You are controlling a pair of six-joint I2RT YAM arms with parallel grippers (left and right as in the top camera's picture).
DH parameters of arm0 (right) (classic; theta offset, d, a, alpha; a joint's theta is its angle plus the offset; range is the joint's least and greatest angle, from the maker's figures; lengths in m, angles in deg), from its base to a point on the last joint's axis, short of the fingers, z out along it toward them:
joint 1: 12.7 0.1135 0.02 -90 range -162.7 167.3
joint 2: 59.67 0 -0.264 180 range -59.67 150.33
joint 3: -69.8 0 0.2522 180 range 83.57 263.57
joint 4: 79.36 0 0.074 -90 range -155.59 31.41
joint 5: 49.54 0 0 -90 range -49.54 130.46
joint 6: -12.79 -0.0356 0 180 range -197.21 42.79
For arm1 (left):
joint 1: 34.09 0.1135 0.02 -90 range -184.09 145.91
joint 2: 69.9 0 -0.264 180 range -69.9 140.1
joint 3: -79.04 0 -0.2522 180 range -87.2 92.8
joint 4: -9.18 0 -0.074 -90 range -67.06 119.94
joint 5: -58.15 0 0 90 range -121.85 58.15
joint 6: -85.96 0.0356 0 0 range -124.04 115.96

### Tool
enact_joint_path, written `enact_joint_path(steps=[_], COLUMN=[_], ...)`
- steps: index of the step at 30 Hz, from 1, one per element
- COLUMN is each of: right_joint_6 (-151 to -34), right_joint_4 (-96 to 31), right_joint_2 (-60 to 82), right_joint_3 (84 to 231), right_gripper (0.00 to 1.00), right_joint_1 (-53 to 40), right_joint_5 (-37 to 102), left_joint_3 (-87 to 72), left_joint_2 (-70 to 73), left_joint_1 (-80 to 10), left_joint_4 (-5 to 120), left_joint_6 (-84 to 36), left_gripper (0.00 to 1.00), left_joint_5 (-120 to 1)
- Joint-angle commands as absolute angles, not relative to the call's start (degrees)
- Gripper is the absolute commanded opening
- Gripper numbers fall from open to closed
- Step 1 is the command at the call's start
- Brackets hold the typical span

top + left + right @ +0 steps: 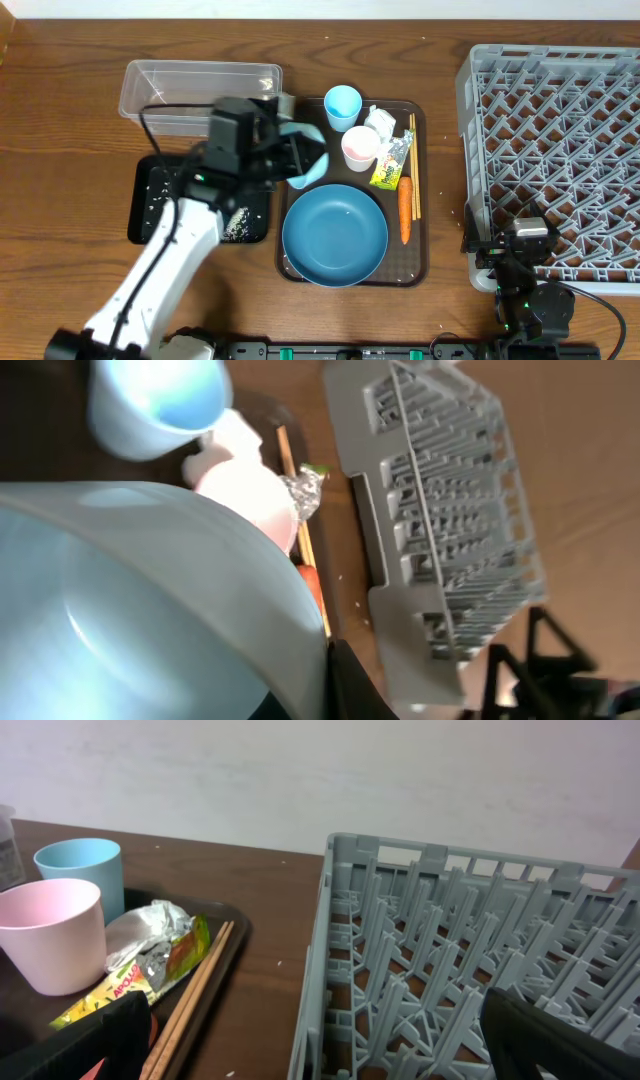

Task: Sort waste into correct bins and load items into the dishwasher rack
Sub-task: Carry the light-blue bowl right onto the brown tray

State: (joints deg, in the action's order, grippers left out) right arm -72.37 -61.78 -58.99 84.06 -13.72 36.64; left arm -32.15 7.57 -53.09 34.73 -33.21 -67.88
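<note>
Light blue bowl (150, 610) fills the left wrist view: left pincer (296, 158) closed on its rim, holding it tilted over the brown tray's (400, 262) left edge, beside the blue plate (335, 235). Likely rigid, light, slick; a rim pinch may pivot. Right pincer (330, 1045) spread, empty, at rack (560, 130).

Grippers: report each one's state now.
Left gripper: closed on the bowl.
Right gripper: open, empty.

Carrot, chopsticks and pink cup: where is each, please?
carrot (405, 208), overhead view, middle of its body.
chopsticks (412, 130), overhead view, upper part of the pair.
pink cup (360, 146), overhead view, inside its open mouth.
</note>
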Motion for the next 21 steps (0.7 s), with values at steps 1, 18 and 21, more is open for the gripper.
enact_joint_path(steps=[1, 18, 21], right_joint_6=[-72.87, -72.87, -72.87], right_joint_4=[-61.69, -61.69, -61.69], right_joint_2=[-59.29, -59.29, -59.29], right_joint_3=[83.86, 83.86, 83.86], right_gripper=[0.99, 0.99, 0.99], right_joint_1=[-14.18, -14.18, -14.18], right_joint_5=[37.04, 37.04, 37.04], left_joint_3=[-31.06, -31.08, -31.08], left_joint_2=[7.27, 14.74, 16.27], left_joint_1=[-58.16, -66.08, -67.58], left_joint_4=[36.06, 35.47, 34.73], left_joint_6=[-26.54, -23.61, -23.55], left_gripper=[0.06, 0.06, 0.06], left_joint_5=[-53.04, -32.88, -32.86])
